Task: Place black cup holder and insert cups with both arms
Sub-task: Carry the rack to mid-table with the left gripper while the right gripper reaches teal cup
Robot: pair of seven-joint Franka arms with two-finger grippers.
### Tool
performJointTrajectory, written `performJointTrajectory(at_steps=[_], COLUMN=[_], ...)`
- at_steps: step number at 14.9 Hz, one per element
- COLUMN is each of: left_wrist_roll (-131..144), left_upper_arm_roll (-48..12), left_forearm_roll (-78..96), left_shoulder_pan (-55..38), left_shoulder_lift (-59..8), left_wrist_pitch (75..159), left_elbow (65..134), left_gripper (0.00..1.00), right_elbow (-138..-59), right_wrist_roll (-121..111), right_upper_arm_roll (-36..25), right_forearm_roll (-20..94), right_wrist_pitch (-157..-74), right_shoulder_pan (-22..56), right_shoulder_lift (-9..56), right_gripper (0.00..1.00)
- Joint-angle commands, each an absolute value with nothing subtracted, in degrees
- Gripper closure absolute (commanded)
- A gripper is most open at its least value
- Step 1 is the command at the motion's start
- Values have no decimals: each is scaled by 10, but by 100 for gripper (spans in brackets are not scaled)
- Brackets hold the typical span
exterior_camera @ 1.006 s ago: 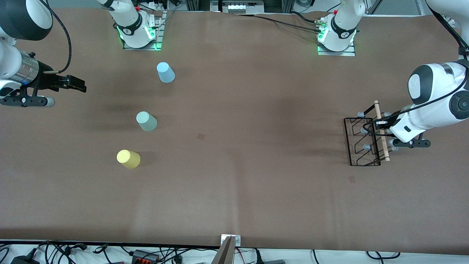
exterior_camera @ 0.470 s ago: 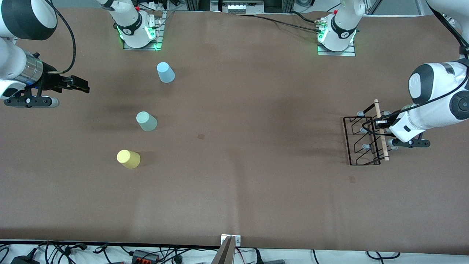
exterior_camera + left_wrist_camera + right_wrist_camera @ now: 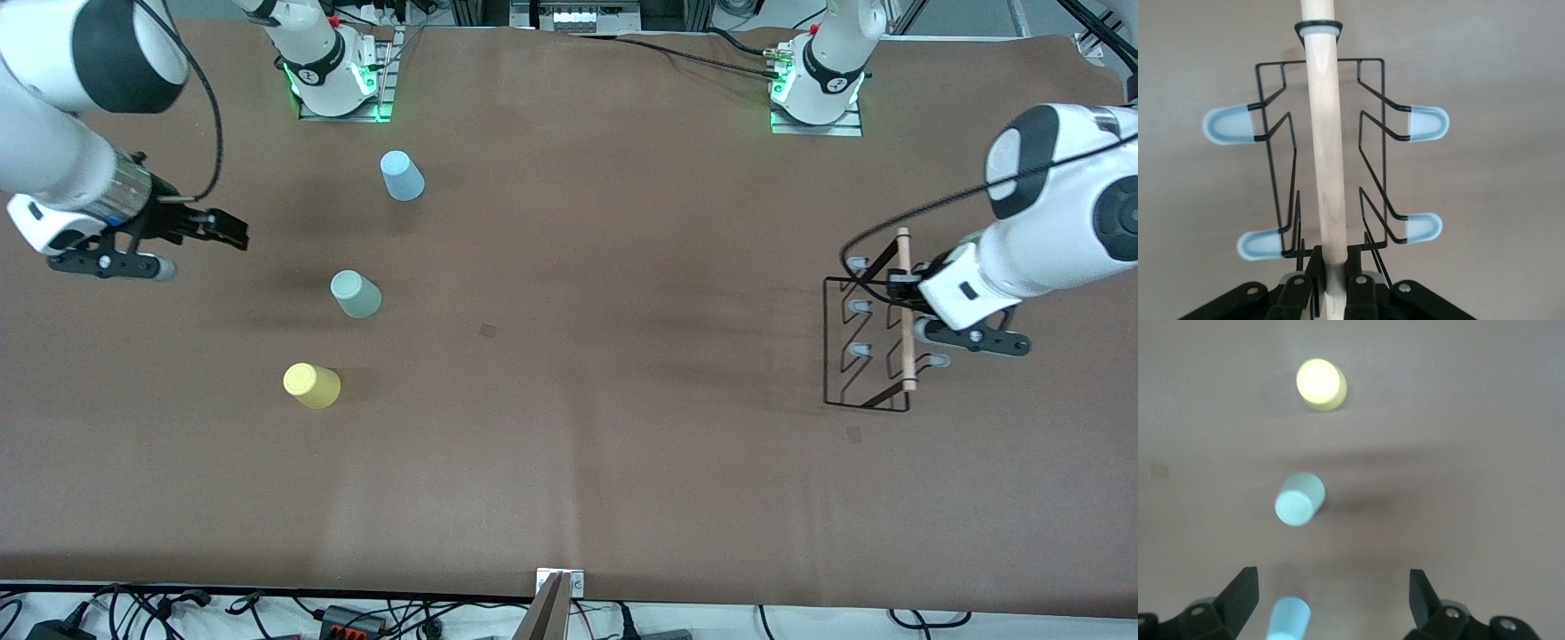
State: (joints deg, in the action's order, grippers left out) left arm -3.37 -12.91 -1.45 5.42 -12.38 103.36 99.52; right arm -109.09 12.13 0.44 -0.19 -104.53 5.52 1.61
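The right gripper (image 3: 233,233) hangs over the right arm's end of the brown surface (image 3: 569,462) with its jaws spread wide and nothing between them; its wrist camera looks down on all three cups, which suggests it is lining up for a pick. The cups stand upside down, well apart in a loose row at that end: the light blue cup (image 3: 402,175) farthest from the front camera, the grey-green cup (image 3: 356,294) in the middle and the yellow cup (image 3: 311,385) nearest. Mouth-down, they are stable and show their narrow closed ends upward, which a two-finger grip can straddle. Toward the left arm's end, the left gripper (image 3: 900,289) is clenched on the light wooden rod handle (image 3: 905,311) of the black cup holder (image 3: 867,342); in its wrist view the fingers (image 3: 1361,293) pinch the rod near one end. Taking the handle leaves the wire frame and its grey-tipped pegs (image 3: 1228,125) hanging free below, clear for cups. The holder appears lifted or tilted off the surface, so it still has to be set down, probably nearer the middle, before any cup goes on a peg.
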Motion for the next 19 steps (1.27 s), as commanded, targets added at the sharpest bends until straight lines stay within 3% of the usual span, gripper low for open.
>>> performJointTrajectory(at_steps=[1,7,13,19], left_wrist_roll=[7,203,399,475], left_upper_arm_roll=[-149,-149,-149,-149], left_forearm_roll=[-14,-13,-2,-7], left_shoulder_pan=[18,-148,-292,-344], left_shoulder_lift=[-155,-228,-314,-360], left_wrist_pitch=[1019,1021,1100,1191], left_elbow=[943,879,846,844], left_gripper=[99,99,99,99], right_elbow=[-1113,-1228,-1237,-1281], right_wrist_roll=[196,201,144,101], right_upper_arm_roll=[2,3,9,14], right_forearm_roll=[4,4,0,3], right_wrist_pitch=[-1111,-1315,-1328,-1365], right_shoulder_pan=[94,99,116,115], right_shoulder_lift=[41,55,92,100], right_gripper=[0,0,0,0])
